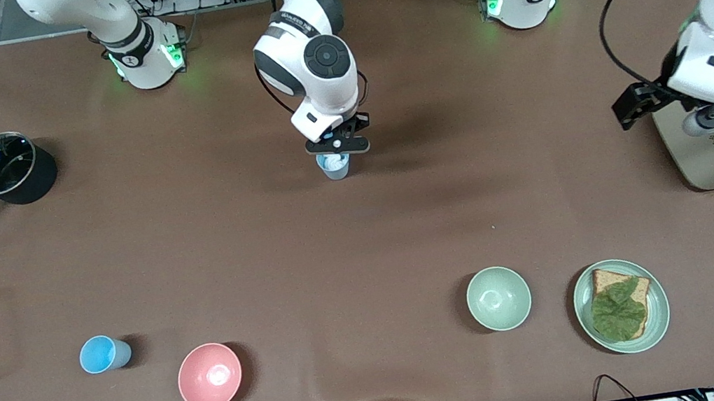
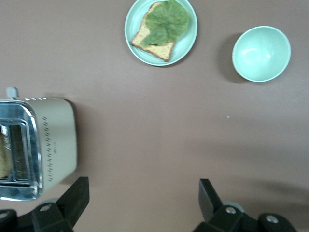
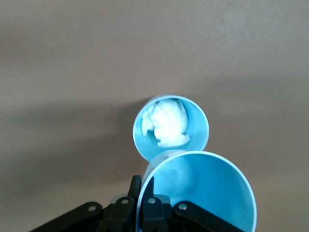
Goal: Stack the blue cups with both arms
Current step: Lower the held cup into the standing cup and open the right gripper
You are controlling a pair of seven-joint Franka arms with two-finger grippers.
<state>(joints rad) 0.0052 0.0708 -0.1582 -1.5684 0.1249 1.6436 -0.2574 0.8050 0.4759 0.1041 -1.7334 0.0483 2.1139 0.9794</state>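
Brown cloth table. Near camera: spare blue cup beside pink bowl. Mid-table: my right gripper pinches the held cup by its rim, over the standing cup. Light, stiff, slick plastic. Left gripper open, moving beside toaster.

The right gripper hangs over mid-table, pinching the wall of a light-blue plastic cup directly above a second light-blue cup that stands on the brown cloth; something white, perhaps crumpled paper, fills part of that cup. Bare cloth surrounds this spot on all sides. Nearer the front camera stand a third light-blue tumbler, a pink bowl, a pale green bowl and a green plate with toast and a leaf. The left gripper moves, fingers apart, over bare cloth just beside the silver toaster.
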